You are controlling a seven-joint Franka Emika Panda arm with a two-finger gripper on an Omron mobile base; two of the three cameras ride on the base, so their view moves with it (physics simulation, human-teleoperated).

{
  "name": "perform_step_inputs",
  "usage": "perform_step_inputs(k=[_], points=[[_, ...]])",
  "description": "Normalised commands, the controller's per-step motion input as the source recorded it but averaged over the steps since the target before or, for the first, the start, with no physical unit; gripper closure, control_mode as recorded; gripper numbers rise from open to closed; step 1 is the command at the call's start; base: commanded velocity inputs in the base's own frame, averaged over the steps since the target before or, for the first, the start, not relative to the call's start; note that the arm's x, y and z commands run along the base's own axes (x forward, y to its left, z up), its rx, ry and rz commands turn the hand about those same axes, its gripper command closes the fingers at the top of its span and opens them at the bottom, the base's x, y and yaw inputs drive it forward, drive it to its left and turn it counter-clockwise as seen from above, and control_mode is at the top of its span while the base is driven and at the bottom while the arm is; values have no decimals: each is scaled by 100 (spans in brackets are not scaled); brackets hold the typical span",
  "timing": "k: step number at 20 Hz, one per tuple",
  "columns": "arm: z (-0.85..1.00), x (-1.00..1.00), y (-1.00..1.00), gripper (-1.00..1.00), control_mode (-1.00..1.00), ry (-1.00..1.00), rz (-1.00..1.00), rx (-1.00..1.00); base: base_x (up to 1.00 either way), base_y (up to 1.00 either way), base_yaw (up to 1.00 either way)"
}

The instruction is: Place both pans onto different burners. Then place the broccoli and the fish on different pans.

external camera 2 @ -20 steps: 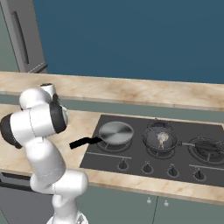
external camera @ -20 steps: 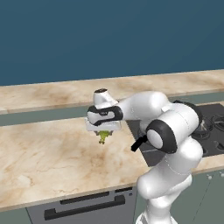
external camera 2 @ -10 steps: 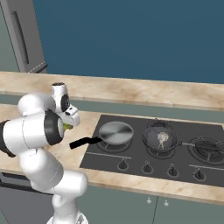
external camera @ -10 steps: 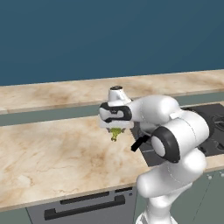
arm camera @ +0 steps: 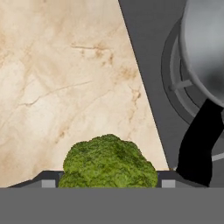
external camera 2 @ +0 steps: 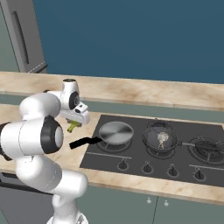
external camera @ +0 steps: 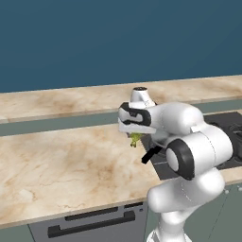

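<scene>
The hand [external camera: 134, 133] holds the broccoli [arm camera: 109, 162] between its jaws, which stand fairly wide around the floret. In the left base view the floret [external camera: 135, 139] hangs under the hand at frame centre, clear of the table [external camera: 61, 160].

The governing relation: the empty pan [external camera 2: 115, 132] lies just to the right of the hand [external camera 2: 75, 121] in the right base view, with its black handle [external camera 2: 84, 142] pointing back toward the robot at lower left. In the hand view the pan [arm camera: 205, 48] fills the upper right corner and its handle [arm camera: 202, 144] runs down the right side, so the floret hangs over marble just short of the cooktop [arm camera: 151, 65] edge. The judged next move is a short carry rightward over the rim, then release.

The second pan [external camera 2: 161, 139] sits on the middle burner, right of the first, and carries a pale item that is judged to be the fish [external camera 2: 162, 138].

Beyond the cooktop [external camera 2: 148, 157], marble continues along a dark blue wall. A grey refrigerator [external camera 2: 26, 37] stands at upper left of the right base view.
</scene>
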Motion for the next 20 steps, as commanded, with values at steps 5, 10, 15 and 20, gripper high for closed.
perform_step_inputs(k=[5,10,15,20], points=[[0,2,-42,100,-100,0,0,0,0,0,0],[0,0,-44,100,-100,0,0,0,0,0,0],[0,4,-40,100,-100,0,0,0,0,0,0],[0,6,-39,100,-100,0,0,0,0,0,0]])
